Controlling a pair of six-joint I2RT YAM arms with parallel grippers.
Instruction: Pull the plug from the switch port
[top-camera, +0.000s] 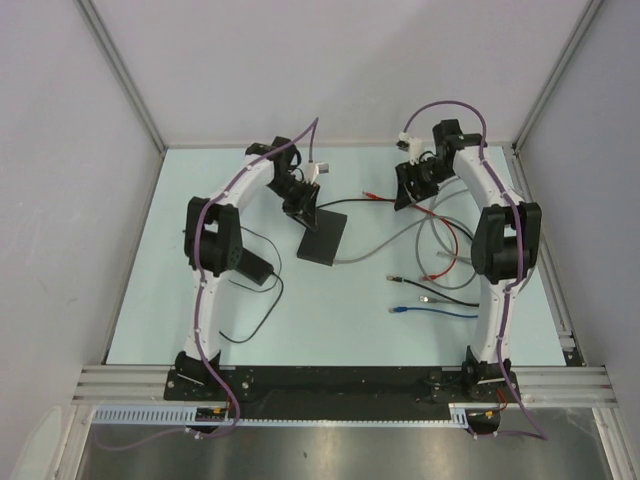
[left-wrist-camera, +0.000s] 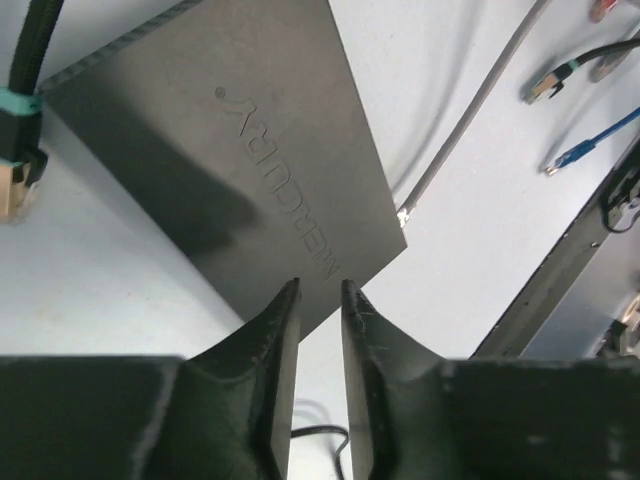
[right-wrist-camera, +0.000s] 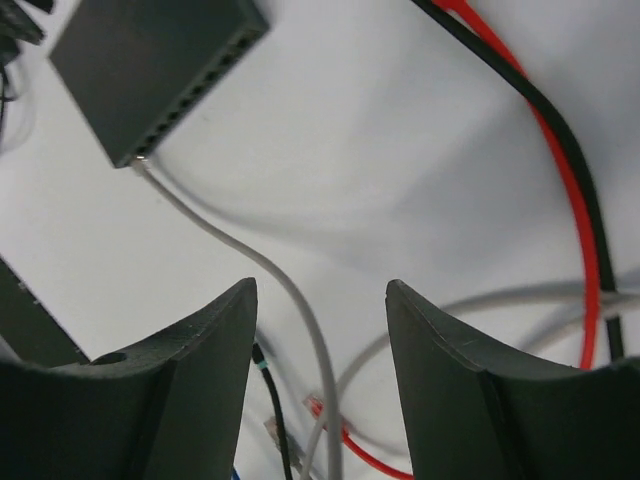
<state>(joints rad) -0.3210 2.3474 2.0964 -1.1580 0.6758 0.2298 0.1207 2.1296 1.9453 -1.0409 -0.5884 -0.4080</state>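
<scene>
The switch (top-camera: 323, 238) is a flat black box lying mid-table; it also fills the left wrist view (left-wrist-camera: 230, 150) and shows its row of ports top left in the right wrist view (right-wrist-camera: 150, 70). A grey cable's plug (right-wrist-camera: 138, 160) sits in the end port at the box's corner (left-wrist-camera: 403, 213). A black cable's plug with a teal band (left-wrist-camera: 15, 160) lies loose on the table beside the switch. My left gripper (left-wrist-camera: 318, 290) hovers over the switch's far edge, its jaws a narrow gap apart and empty. My right gripper (right-wrist-camera: 320, 290) is open above the grey cable, holding nothing.
A black power adapter (top-camera: 255, 268) with a thin cord lies near the left arm. Red and black cables (right-wrist-camera: 560, 170) cross at the right. Several loose plug ends, one blue (top-camera: 440, 312), lie right of the switch. Walls enclose the table on three sides.
</scene>
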